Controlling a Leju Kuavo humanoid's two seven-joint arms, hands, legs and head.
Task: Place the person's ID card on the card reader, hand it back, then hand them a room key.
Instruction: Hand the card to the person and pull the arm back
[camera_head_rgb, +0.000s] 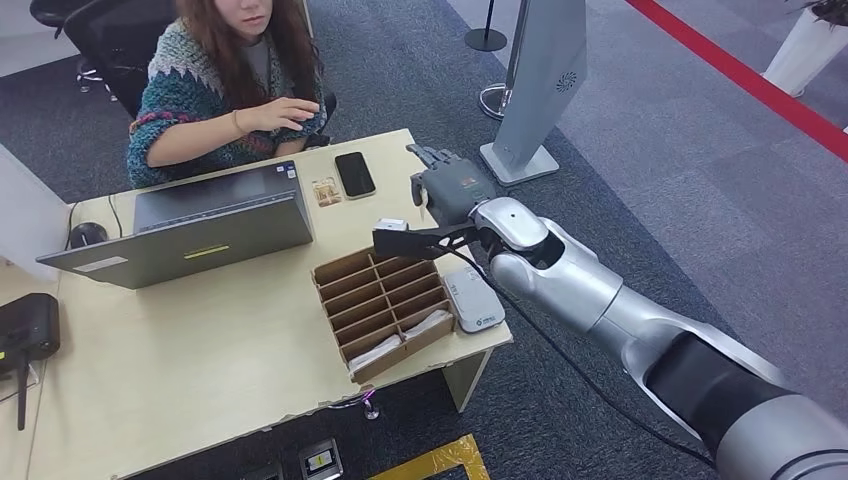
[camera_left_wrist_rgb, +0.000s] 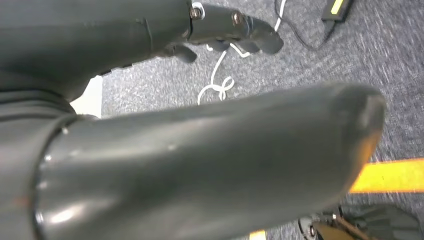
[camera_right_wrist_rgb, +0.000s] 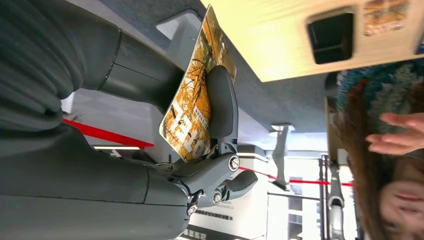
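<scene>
Beyond the desk's (camera_head_rgb: 200, 350) far right corner, the right hand (camera_head_rgb: 450, 185) pinches a card (camera_right_wrist_rgb: 192, 107) by its edge, thin, stiff and probably slippery; the left hand's (camera_left_wrist_rgb: 200, 165) state I cannot tell.

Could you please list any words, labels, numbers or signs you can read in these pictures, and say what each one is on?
None can be read with confidence.
Card held in the right hand: large pale letters and small print, turned and partly hidden by the fingers; not legible.
Card reader: small blue logo, too small.
Laptop: yellow and white labels, blurred.
Grey stand: round emblem, no legible text.
Small card beside the phone: too small.
</scene>
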